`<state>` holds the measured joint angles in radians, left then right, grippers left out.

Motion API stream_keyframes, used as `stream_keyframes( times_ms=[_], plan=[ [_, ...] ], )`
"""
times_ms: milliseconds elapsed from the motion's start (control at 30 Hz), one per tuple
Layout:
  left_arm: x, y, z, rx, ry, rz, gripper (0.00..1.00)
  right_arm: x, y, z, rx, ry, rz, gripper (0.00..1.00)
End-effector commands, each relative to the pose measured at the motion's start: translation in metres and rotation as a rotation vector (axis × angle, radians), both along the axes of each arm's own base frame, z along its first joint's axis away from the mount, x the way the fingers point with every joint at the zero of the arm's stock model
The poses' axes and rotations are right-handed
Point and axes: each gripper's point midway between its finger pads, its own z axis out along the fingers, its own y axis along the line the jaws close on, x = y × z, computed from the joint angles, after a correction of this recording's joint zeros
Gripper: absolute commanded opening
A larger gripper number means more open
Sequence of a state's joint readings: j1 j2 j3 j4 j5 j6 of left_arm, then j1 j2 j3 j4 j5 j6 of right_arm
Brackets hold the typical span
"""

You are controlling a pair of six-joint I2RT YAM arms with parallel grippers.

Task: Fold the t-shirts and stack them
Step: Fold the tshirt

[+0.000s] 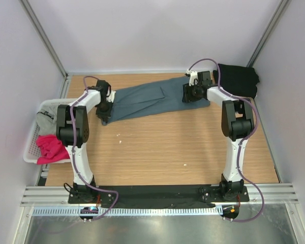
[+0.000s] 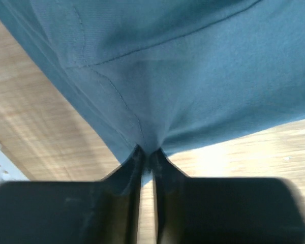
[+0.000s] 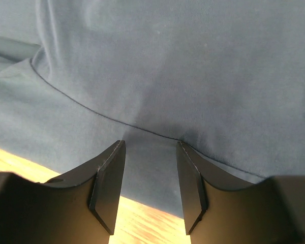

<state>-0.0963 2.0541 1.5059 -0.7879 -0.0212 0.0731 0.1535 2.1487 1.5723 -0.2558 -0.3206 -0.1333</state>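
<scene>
Left gripper [image 2: 147, 154] has its two black fingers pressed almost together on a pinch of the slate blue-grey cotton t-shirt [image 1: 152, 99]. The cloth puckers into the narrow slot between them, right at the shirt's hem edge. From above, this grip sits at the shirt's left end, toward the far-left part of the wooden table [image 1: 168, 147].

The right gripper [image 3: 150, 188] is at the shirt's opposite end, near the far-right part of the table. Its fingers stand apart, with smooth cloth lying flat in the gap between them, so it straddles the fabric and does not look clamped. One arm on each end probably sets up a lift or a fold of the long strip, which needs both ends secured.

The shirt lies stretched along the far edge, already narrowed lengthwise. A black folded t-shirt [image 1: 238, 79] rests in the far-right corner, likely the start of the stack. Off the table's left edge, a white slatted plastic basket [image 1: 29, 145] holds a bright pink t-shirt [image 1: 51, 147] and a light grey t-shirt [image 1: 44, 119], both not yet folded.
</scene>
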Motion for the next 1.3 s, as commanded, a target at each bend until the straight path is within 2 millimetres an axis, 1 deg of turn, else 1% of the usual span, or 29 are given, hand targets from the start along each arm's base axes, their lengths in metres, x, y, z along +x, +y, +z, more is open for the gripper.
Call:
stream_keyframes(
  times_ms=[0, 33, 100, 133, 167, 200, 233, 267, 300, 333, 400, 433, 500, 533, 567, 600, 633, 667, 733, 767, 867, 900, 967, 1000, 1067, 1100, 1133, 1167, 1267],
  plan=[
    [-0.019, -0.002, 0.003, -0.016, 0.061, 0.013, 0.0, 0.01, 0.004, 0.009, 0.008, -0.016, 0.011, 0.51],
    [-0.025, -0.01, 0.003, -0.061, 0.085, 0.01, 0.0, 0.011, 0.002, 0.007, 0.002, -0.01, 0.006, 0.51],
    [-0.039, -0.016, 0.003, -0.092, 0.111, 0.014, 0.0, 0.013, -0.002, 0.002, -0.023, -0.004, 0.001, 0.51],
    [-0.043, -0.019, 0.009, -0.108, 0.104, 0.011, 0.0, 0.015, -0.003, 0.0, -0.034, -0.003, -0.002, 0.51],
    [-0.047, -0.018, 0.01, -0.105, 0.105, 0.009, 0.0, 0.019, -0.004, 0.002, -0.04, -0.015, -0.004, 0.51],
    [-0.055, -0.019, 0.007, -0.099, 0.12, -0.004, 0.0, 0.021, -0.006, -0.007, -0.055, -0.005, -0.003, 0.51],
    [-0.058, -0.018, 0.013, -0.094, 0.111, -0.008, 0.0, 0.023, -0.006, -0.009, -0.06, -0.002, -0.002, 0.51],
    [-0.062, -0.018, 0.016, -0.095, 0.112, -0.011, 0.0, 0.03, -0.005, -0.005, -0.062, -0.014, -0.001, 0.51],
    [-0.071, -0.019, 0.015, -0.099, 0.129, -0.017, 0.0, 0.032, -0.007, -0.015, -0.072, 0.0, -0.006, 0.51],
    [-0.075, -0.021, 0.021, -0.11, 0.123, -0.02, 0.0, 0.04, -0.006, -0.01, -0.07, -0.017, -0.008, 0.51],
    [-0.084, -0.024, 0.025, -0.121, 0.123, -0.031, 0.0, 0.045, -0.005, -0.014, -0.074, -0.012, -0.012, 0.51],
    [-0.092, -0.024, 0.024, -0.125, 0.134, -0.039, 0.0, 0.052, -0.005, -0.015, -0.077, -0.013, -0.012, 0.51],
    [-0.095, -0.028, 0.034, -0.135, 0.102, -0.055, 0.0, 0.058, -0.006, -0.014, -0.081, -0.019, -0.021, 0.51],
    [-0.097, -0.028, 0.038, -0.135, 0.091, -0.063, 0.0, 0.064, -0.005, -0.009, -0.076, -0.033, -0.028, 0.51],
    [-0.098, -0.027, 0.045, -0.135, 0.071, -0.072, 0.03, 0.066, -0.005, -0.008, -0.074, -0.033, -0.03, 0.51],
    [-0.098, -0.026, 0.051, -0.132, 0.056, -0.077, 0.11, 0.067, -0.002, -0.006, -0.069, -0.033, -0.024, 0.51],
    [-0.1, -0.025, 0.058, -0.129, 0.054, -0.081, 0.23, 0.069, -0.002, 0.002, -0.056, -0.038, -0.031, 0.51],
    [-0.095, -0.026, 0.075, -0.132, 0.004, -0.095, 0.38, 0.07, -0.001, 0.016, -0.045, -0.06, -0.032, 0.51],
    [-0.092, -0.027, 0.094, -0.139, -0.049, -0.102, 0.5, 0.066, -0.001, 0.027, -0.023, -0.077, -0.038, 0.51],
    [-0.086, -0.028, 0.112, -0.144, -0.114, -0.11, 0.6, 0.066, -0.001, 0.049, -0.009, -0.115, -0.047, 0.51],
    [-0.069, -0.027, 0.129, -0.12, -0.206, -0.124, 0.66, 0.058, -0.002, 0.061, 0.003, -0.127, -0.053, 0.52],
    [-0.06, -0.03, 0.131, -0.105, -0.22, -0.147, 0.67, 0.056, -0.002, 0.072, 0.009, -0.141, -0.054, 0.51],
    [-0.051, -0.032, 0.128, -0.072, -0.223, -0.162, 0.66, 0.051, -0.002, 0.074, 0.01, -0.128, -0.059, 0.52],
    [-0.042, -0.038, 0.126, -0.062, -0.241, -0.191, 0.66, 0.05, -0.003, 0.078, 0.009, -0.134, -0.065, 0.52],
    [-0.032, -0.044, 0.107, -0.036, -0.216, -0.212, 0.63, 0.049, -0.005, 0.076, 0.003, -0.131, -0.073, 0.52],
    [-0.028, -0.054, 0.102, -0.038, -0.214, -0.241, 0.61, 0.048, -0.006, 0.076, 0.001, -0.13, -0.075, 0.52],
    [-0.024, -0.06, 0.089, -0.034, -0.186, -0.255, 0.59, 0.047, -0.006, 0.073, 0.0, -0.124, -0.074, 0.52],
    [-0.024, -0.07, 0.083, -0.038, -0.173, -0.282, 0.55, 0.047, -0.006, 0.07, -0.002, -0.118, -0.077, 0.52],
    [-0.021, -0.08, 0.06, 0.002, -0.137, -0.325, 0.47, 0.046, -0.007, 0.065, 0.001, -0.109, -0.083, 0.52]
  ],
)
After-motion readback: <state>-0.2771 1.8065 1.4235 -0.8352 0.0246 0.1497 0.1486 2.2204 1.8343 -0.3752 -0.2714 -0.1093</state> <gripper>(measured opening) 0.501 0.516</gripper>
